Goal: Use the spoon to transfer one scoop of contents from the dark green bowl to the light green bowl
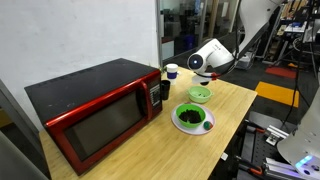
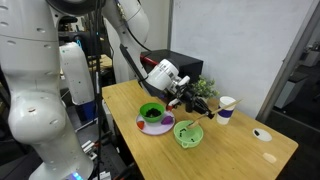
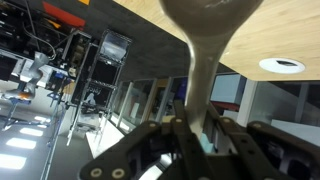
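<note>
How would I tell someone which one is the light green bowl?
On the wooden table, beside the red microwave, sit two green bowls. The light green bowl is the smaller, pale lime one nearer the white cup; the dark green bowl is larger, dark inside.

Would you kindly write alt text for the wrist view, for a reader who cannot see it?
The end effector is shut on the handle of a pale wooden spoon, whose round head reaches the top edge. Behind it are a wooden table, a small white disc and a blurred lab.

Two bowls [image 1: 192, 118], one spoon [image 3: 200, 50], two cups [image 1: 171, 71], one microwave [image 1: 95, 110]
</note>
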